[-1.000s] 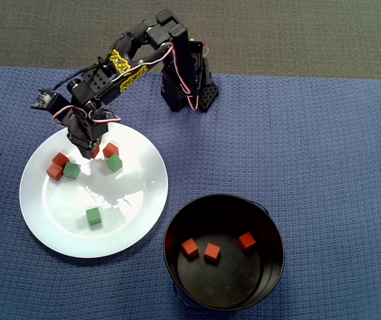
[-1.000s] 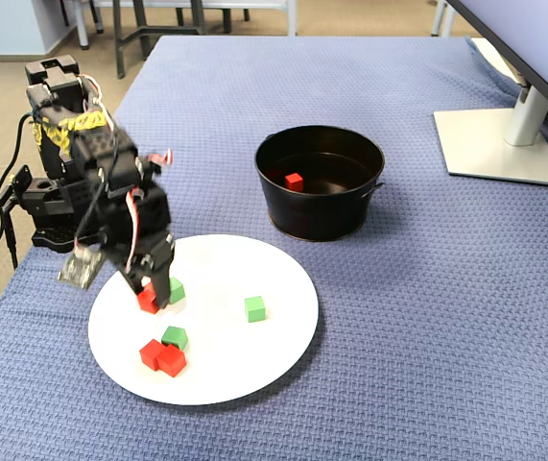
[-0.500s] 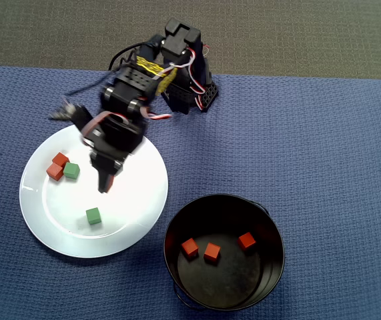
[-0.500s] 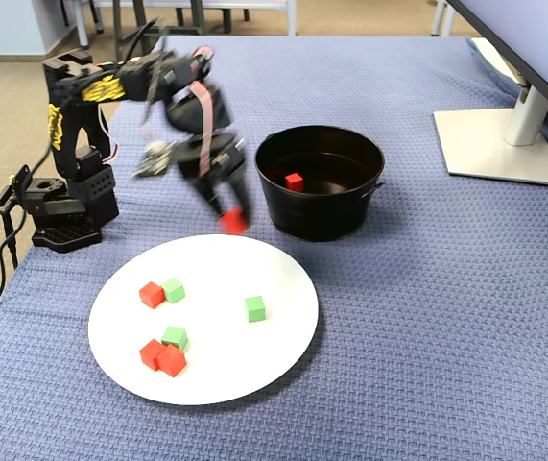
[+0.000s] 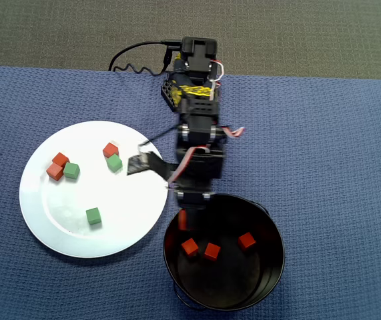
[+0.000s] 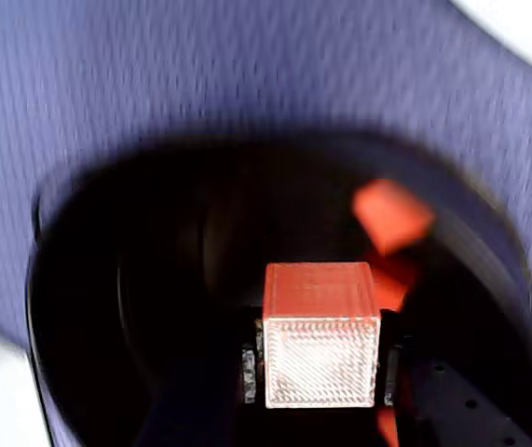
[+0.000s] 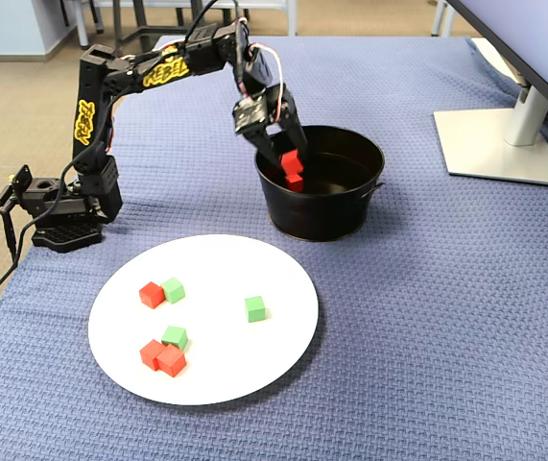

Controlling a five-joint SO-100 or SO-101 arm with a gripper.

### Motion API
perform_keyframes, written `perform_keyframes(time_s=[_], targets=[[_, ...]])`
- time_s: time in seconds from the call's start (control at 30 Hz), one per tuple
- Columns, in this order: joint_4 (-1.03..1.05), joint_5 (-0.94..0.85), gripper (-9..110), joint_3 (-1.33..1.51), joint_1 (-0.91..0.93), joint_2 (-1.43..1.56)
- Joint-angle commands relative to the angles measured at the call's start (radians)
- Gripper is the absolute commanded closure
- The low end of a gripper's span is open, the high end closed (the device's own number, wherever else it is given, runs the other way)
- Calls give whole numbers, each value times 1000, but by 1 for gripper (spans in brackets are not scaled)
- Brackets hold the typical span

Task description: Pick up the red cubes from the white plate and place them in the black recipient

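Clamped between the jaws of the gripper [image 7: 291,163]: one red cube [image 6: 321,332], squarely seated in the wrist view, with the black pot [image 6: 135,307] open right beneath it. Held just inside the pot's rim at about ten o'clock in the overhead view, low over the mouth, presumably so that a release drops the cube straight in rather than onto the blue cloth [image 5: 323,147]. Already lying on the pot floor [image 5: 233,280]: three red cubes [image 5: 190,247], loosely grouped toward the arm's side.

Left on the white plate [image 5: 63,233], close beside the pot at roughly nine o'clock of it in the overhead view: three red cubes — a touching pair [image 5: 57,166] at the plate's ten o'clock and a single [image 5: 111,149] near twelve. Mixed among them, three green cubes [image 5: 94,215], one pressed against the pair, one just beside the single; likely awkward for clean grasps later.

Next, probably: jaws parted over the pot, then back to the plate.
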Motion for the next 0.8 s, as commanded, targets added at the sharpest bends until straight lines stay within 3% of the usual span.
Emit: perform_keyframes(time_s=[0.0, 0.2, 0.33, 0.57, 0.77], targets=[[-2, -44, 72, -127, -40, 26], [35, -127, 75, -60, 141, 167], [15, -215, 83, 138, 399, 272], [5, -466, 84, 377, 779, 247], [-95, -566, 84, 557, 923, 192]])
